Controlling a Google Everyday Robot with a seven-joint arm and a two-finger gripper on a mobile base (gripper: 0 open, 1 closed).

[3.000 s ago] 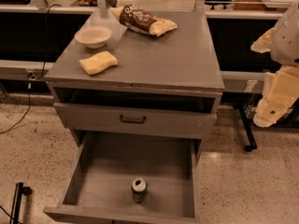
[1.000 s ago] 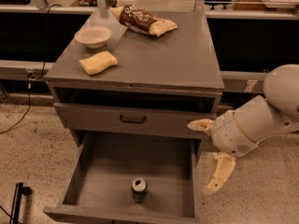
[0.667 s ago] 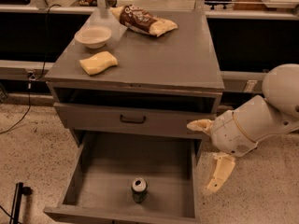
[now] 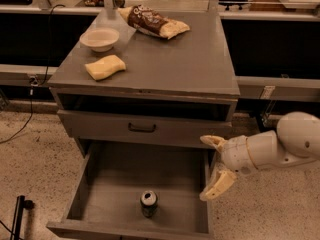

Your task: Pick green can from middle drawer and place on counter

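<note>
Gripper (image 4: 214, 164), lower right of frame, spread & empty, hangs beside right wall of middle drawer (image 4: 125, 176). Upright green can (image 4: 148, 203) at bottom centre, nr drawer front; best to swing left & drop from above, jaws straddling it.

White bowl (image 4: 100, 38), yellow sponge (image 4: 105, 66) near it, brown snack bag (image 4: 154, 22) farther back

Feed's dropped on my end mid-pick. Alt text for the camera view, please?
The green can stands upright near the front of the open middle drawer, untouched. The gripper hangs open by the drawer's right wall, apart from the can. On the counter sit a bowl, a yellow sponge and a snack bag.
</note>
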